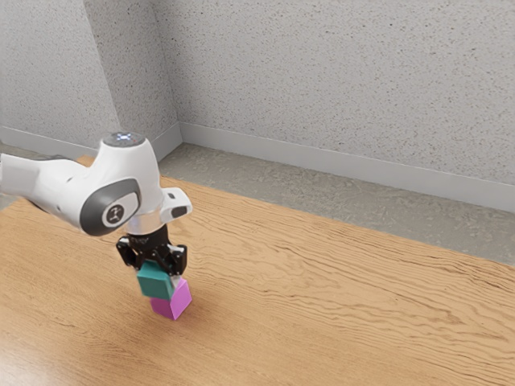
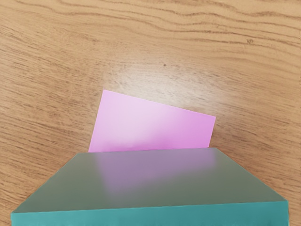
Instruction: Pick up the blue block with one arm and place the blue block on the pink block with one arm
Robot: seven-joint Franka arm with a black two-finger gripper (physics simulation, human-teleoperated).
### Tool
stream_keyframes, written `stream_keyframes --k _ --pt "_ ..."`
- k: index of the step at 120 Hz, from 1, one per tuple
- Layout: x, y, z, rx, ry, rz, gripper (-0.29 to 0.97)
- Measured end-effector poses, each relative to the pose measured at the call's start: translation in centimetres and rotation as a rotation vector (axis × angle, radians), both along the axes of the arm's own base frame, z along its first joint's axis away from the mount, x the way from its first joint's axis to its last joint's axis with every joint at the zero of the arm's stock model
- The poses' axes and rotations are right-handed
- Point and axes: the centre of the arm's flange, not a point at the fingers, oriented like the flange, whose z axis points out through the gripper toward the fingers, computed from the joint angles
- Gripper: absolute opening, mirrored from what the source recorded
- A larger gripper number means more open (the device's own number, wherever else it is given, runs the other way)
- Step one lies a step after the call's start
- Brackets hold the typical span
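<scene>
The white arm [image 1: 72, 193] comes in from the exterior view's left and bends down over the wooden surface [image 1: 338, 305]. Its black fingers [image 1: 153, 268] grip the blue block [image 1: 153, 282] from two sides, set only as far apart as the block is wide (its colour reads closer to teal than to true blue). The block hangs tilted in that grasp, directly above the pink block [image 1: 174, 303], which lies flat on the surface. In the exterior view the lower edge of the blue block meets the top of the pink one, though whether they touch or stand a hair apart cannot be told.

In the wrist view the blue block [image 2: 155, 188] sits close under the hand, and the pink block [image 2: 150, 125] shows beyond its far edge, turned slightly askew to it, on the wood-grain surface [image 2: 188, 56]. Behind the surface are a grey floor [image 1: 362, 193] and a speckled wall [image 1: 338, 72].
</scene>
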Motion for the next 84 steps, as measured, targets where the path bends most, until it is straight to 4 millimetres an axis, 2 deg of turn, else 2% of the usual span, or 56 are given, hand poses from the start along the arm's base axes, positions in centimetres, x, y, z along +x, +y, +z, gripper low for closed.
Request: stream_keyframes --k 29,42,70,84 --pt "1.1 0.0 -0.2 -0.006 -0.009 -0.022 0.39" --pt "1.5 0.8 0.1 -0.011 -0.036 -0.047 0.39" --pt "1.8 0.9 0.5 -0.011 -0.070 -0.133 0.39" --pt "1.8 1.5 0.7 -0.006 -0.091 -0.156 0.39"
